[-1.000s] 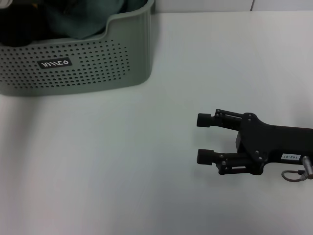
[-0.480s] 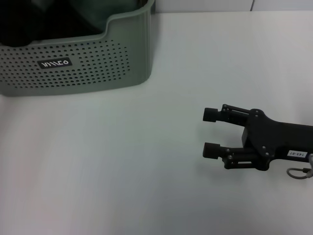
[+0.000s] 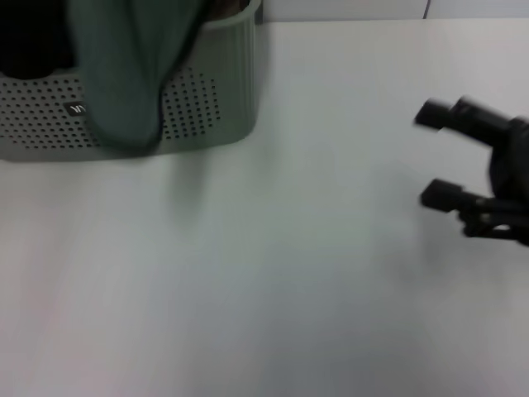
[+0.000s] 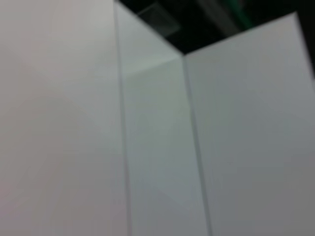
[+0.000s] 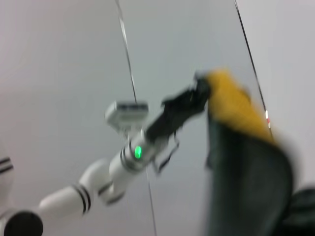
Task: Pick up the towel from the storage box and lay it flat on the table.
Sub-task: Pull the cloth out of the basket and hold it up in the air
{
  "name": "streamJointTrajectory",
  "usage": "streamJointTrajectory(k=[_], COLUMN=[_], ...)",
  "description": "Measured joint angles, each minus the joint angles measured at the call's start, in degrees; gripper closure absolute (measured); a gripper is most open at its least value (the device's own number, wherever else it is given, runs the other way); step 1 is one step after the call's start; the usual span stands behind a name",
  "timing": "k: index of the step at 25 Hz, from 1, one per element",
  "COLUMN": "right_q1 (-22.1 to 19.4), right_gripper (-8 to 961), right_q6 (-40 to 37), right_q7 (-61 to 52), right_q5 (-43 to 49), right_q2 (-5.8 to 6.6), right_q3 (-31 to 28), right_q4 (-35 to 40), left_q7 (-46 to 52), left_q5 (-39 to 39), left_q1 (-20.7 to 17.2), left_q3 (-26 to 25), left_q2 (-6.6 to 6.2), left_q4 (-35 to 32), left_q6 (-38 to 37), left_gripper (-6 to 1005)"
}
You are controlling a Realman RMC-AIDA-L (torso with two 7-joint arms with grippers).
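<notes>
The white table (image 3: 273,273) carries the perforated storage box (image 3: 216,107) at its far-left corner

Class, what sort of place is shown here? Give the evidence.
Probably an indoor robot test bench: a bare white table, a perforated storage box with a towel hanging over it, and plain white wall panels.

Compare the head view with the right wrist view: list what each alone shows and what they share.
Only the head view shows the storage box, the white table and the right gripper, open above the table's right side. Only the right wrist view shows the left gripper pinching the towel's top edge, the white left arm behind it, and the towel's yellow face. Both show the towel hanging, dark teal-green side visible.
</notes>
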State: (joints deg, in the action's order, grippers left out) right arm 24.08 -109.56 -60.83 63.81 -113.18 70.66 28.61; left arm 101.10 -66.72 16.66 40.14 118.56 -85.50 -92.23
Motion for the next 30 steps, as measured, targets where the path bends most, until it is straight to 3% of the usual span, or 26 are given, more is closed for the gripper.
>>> streamJointTrajectory(k=[2,4,6,7,11,16,23,26,30], right_q1=[-1.2,-2.9,-5.3,-5.3,-7.1,-8.1,-8.2,-6.5,-3.9], right_gripper=[83,83,84,89,111,137,162,162,163], right_q6=[-1.2,0.4,6.3,6.3,17.9,29.8,39.0,42.6,43.4], right_q7=[3.4,8.6,15.7,15.7,24.3,41.0,68.3,86.0,100.0], right_q5=[0.1,0.3,-1.4,-1.4,-9.4,-23.5,-43.6,-57.2,-70.5], right_q2=[-0.30,-1.55,-2.84,-2.84,-3.06,-3.07,-3.09,-3.07,-3.10], right_q3=[-2.0,-2.3,1.3,1.3,14.3,28.1,46.0,56.7,67.4], right_q4=[4.1,9.1,15.0,15.0,19.6,20.3,21.0,21.3,21.1], left_q7=[0.8,1.2,1.2,1.2,0.9,-1.4,-4.3,-4.9,-5.4], left_q5=[0.9,1.1,0.8,0.6,-0.6,-2.5,-4.9,-4.9,-4.6], left_q1=[-0.3,-0.9,-1.3,-1.5,-1.8,-1.7,-1.4,-1.3,-1.3], left_q3=[-0.4,-0.5,-0.3,-0.1,0.4,0.4,3.1,5.4,8.6], left_q2=[0.01,0.43,0.91,1.04,1.23,1.62,1.76,1.76,1.78], left_q4=[0.3,0.4,0.5,0.8,2.8,6.9,10.5,10.8,10.8], left_q6=[-2.3,-3.6,-4.1,-4.1,-4.2,-3.5,-1.4,0.2,2.7], left_gripper=[966,965,964,964,963,961,958,957,956])
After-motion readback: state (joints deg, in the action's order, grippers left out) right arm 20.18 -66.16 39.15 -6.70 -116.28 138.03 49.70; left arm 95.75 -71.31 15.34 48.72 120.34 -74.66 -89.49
